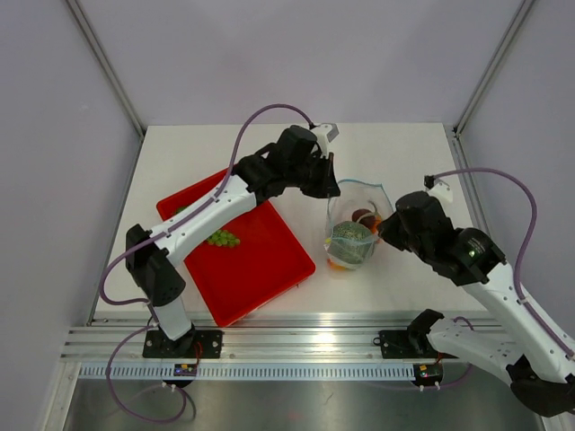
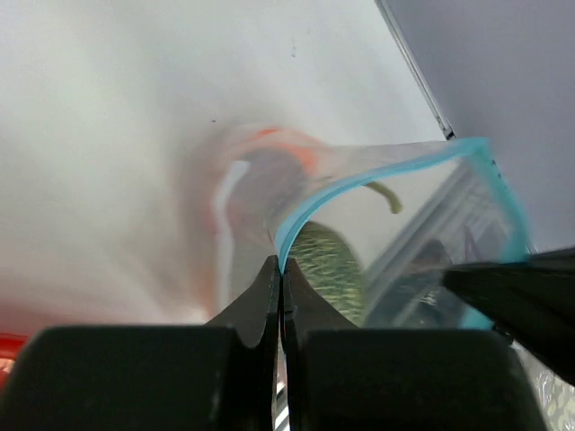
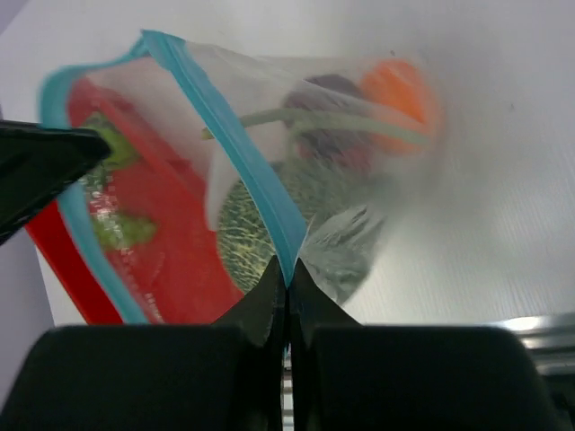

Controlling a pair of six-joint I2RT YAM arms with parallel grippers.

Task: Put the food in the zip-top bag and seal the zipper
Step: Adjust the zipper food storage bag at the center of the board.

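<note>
Right of the red tray (image 1: pixel 269 265), zip-top bag (image 1: pixel 359 197) stands with melon (image 1: pixel 350 239) inside. My left gripper (image 2: pixel 281 274) and right gripper (image 3: pixel 287 274) both clamp the zipper (image 3: pixel 235 148). Grapes (image 1: pixel 223 238) sit on tray. Risk: thin film slips out, bag slumps, food spills.

White table (image 1: pixel 404 153), pale lilac walls (image 1: pixel 296 54), aluminium corner posts (image 1: pixel 103 58), slotted rail (image 1: pixel 296 346) at near edge

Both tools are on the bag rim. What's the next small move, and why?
Probably open the left tool, letting the right tool hold the bag. Both pinch the zipper with the mouth gaping; the melon is inside, but the grapes lie out on the red tray.
</note>
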